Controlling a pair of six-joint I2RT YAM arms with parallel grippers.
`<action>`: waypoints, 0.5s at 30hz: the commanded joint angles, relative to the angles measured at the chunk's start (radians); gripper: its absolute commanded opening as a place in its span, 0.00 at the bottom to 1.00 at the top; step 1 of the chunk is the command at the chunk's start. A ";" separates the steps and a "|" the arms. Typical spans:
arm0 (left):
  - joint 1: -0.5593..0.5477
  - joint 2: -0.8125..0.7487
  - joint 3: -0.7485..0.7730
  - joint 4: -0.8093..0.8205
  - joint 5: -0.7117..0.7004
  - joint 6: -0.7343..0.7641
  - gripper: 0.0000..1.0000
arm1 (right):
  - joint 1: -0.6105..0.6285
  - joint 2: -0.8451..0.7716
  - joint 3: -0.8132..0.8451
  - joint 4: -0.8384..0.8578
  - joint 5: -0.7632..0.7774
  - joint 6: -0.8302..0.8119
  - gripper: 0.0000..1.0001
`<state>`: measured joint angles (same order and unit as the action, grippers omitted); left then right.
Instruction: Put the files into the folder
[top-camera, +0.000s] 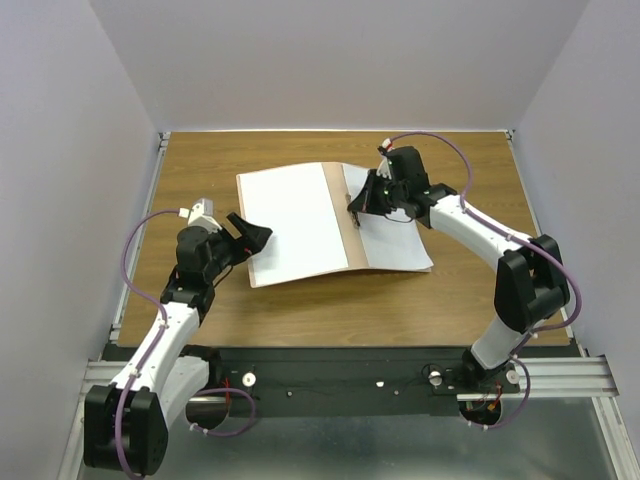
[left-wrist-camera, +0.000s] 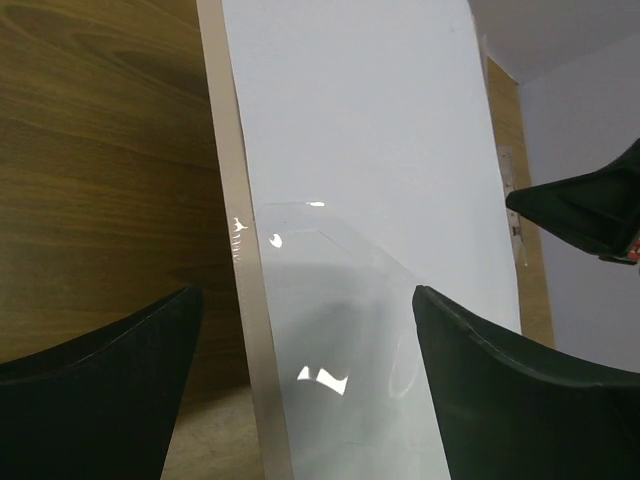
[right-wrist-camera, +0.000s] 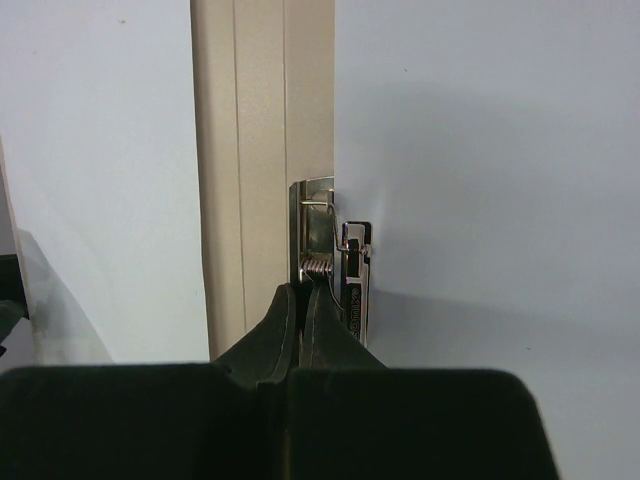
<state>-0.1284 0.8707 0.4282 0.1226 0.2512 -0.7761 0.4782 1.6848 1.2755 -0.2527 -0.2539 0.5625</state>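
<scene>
The pinkish-tan folder (top-camera: 352, 225) lies open in the middle of the table. One white sheet (top-camera: 290, 215) lies on its left half and another (top-camera: 395, 235) on its right half. My right gripper (top-camera: 358, 205) is at the spine, shut on the folder's metal spring clip (right-wrist-camera: 325, 240). The tips (right-wrist-camera: 303, 300) meet right under the spring, beside the tan spine (right-wrist-camera: 260, 150). My left gripper (top-camera: 255, 235) is open at the folder's left edge. Its jaws (left-wrist-camera: 305, 380) straddle the tan edge (left-wrist-camera: 235, 300) and the clear glossy leaf (left-wrist-camera: 340, 330) that lies over the white sheet (left-wrist-camera: 360, 120).
The wooden table (top-camera: 200, 170) is enclosed by white walls at the back and on both sides. A black rail (top-camera: 330, 375) with the arm bases runs along the near edge. The right gripper also shows in the left wrist view (left-wrist-camera: 590, 215), at the far right.
</scene>
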 joint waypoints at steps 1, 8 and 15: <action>0.012 -0.009 -0.052 0.121 0.167 -0.054 0.95 | -0.012 -0.036 -0.022 0.073 -0.099 0.031 0.01; 0.012 -0.048 -0.063 0.160 0.235 -0.109 0.21 | -0.012 -0.004 -0.033 0.095 -0.125 0.037 0.01; 0.012 -0.036 -0.016 0.026 0.224 -0.088 0.00 | -0.010 0.018 -0.054 0.099 -0.122 0.020 0.05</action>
<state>-0.1181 0.8341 0.3805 0.2333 0.4416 -0.8818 0.4652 1.6913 1.2358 -0.2081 -0.3309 0.5747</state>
